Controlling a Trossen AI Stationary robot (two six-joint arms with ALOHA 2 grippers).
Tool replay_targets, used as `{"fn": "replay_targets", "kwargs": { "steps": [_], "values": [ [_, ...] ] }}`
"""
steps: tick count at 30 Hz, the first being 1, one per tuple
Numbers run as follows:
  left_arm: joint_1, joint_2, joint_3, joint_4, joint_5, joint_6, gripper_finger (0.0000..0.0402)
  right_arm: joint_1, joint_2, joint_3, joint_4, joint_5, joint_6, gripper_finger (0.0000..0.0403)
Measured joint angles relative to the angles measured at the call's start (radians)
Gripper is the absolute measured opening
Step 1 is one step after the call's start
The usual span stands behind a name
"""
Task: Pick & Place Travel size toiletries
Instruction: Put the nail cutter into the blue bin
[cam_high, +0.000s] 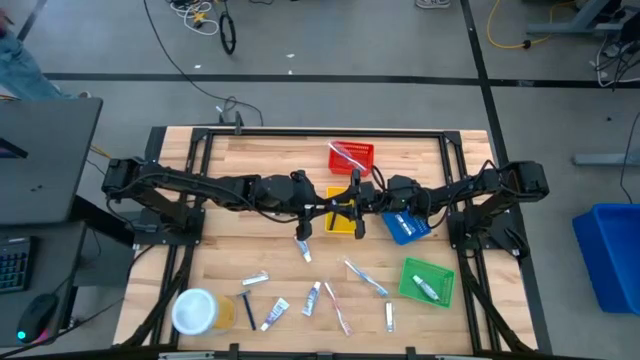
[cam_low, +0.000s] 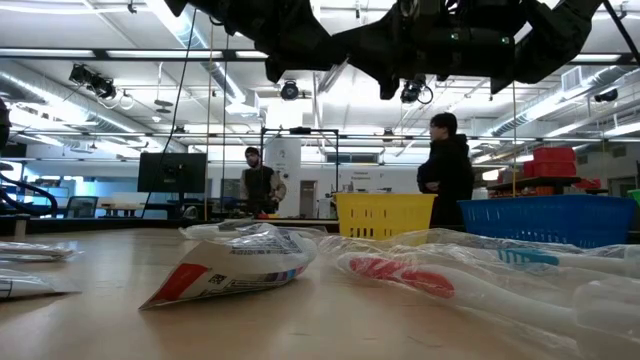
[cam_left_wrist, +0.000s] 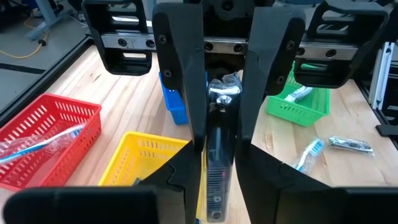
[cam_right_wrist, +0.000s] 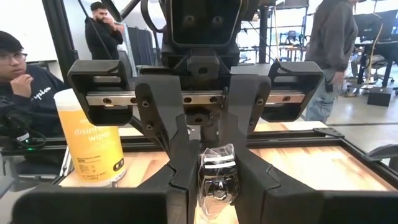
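My two grippers meet fingertip to fingertip over the yellow tray at mid-table, the left gripper from the left and the right gripper from the right. Between them is a small black razor in a clear wrapper. Both are shut on it. The arms hide it in the high view. Loose toiletries lie toward the near edge: a tube, a silvery packet, another black razor, tubes and toothbrushes. My left gripper pinches the razor's black handle between its two fingers, coming level from the table's left, fingers along the razor. The razor is lifted clear above the yellow tray. My right gripper pinches the razor's wrapped head end between its two fingers, coming level from the table's right. The crinkled clear wrapper sits between the fingers.
A red tray with a toothbrush stands at the far side, a blue tray right of the yellow one, and a green tray with a tube at the near right. A white-topped yellow tub stands near left. People stand beyond the table.
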Motion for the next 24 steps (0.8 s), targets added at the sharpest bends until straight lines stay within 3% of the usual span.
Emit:
{"fn": "replay_targets", "kwargs": {
  "steps": [8, 15, 19, 24],
  "values": [
    [0.0, 0.0, 0.0, -0.029, 0.0, -0.015, 0.014, 0.0, 0.0, 0.0, -0.014, 0.007, 0.0, 0.0078],
    [0.0, 0.0, 0.0, -0.071, 0.0, -0.037, 0.0171, 0.0, -0.008, 0.0, -0.068, 0.087, 0.0, 0.0077],
    [0.0, 0.0, 0.0, -0.091, -0.008, -0.038, 0.0179, 0.0, -0.075, 0.0, -0.198, 0.147, -0.002, 0.0077],
    [0.0, 0.0, 0.0, -0.112, -0.044, -0.041, 0.0181, 0.002, -0.237, 0.0, -0.502, 0.242, 0.018, 0.0078]
  ]
}}
